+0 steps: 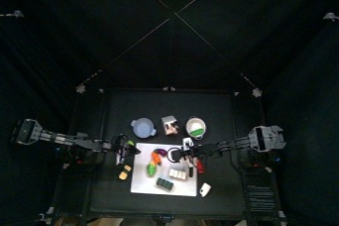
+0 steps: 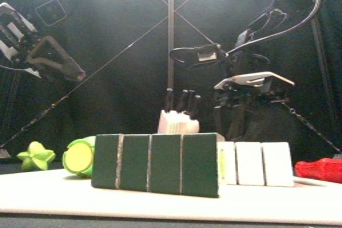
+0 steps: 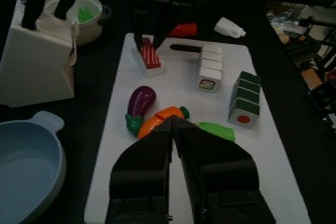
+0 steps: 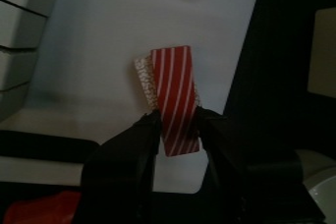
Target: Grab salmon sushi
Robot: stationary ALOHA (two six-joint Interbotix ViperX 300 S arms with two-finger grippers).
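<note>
Two jaws of the right end effector [image 4: 178, 120] stand on either side of the sushi [image 4: 175, 85], pressed against its long sides at the near end, so it reads as clamped on the piece rather than merely straddling it. The sushi lies directly ahead of the end effector on the white board [image 4: 105, 71], close to the board edge that borders the black surface [image 4: 276, 81].

The grip sits at the near end only, with most of the piece reaching out beyond the tips. To do this step well, the squeeze should likely stay gentle and even, since the rice under the salmon is a firm toy block but could let the topping slide. Lifting straight up, away from the board, seems the safest path; any sideways drag might peel the piece out of the hold or push it off the board edge. A short pause to confirm that both sides are caught would probably help before rising.

The sushi's long axis runs straight away from the end effector, in line with its reach, so the hold goes across the short width. The striped salmon faces up toward the wrist, with a strip of rice showing along one side.

The left end effector [image 3: 178, 135] hangs over the board's other end, jaws slightly apart and empty.
</note>
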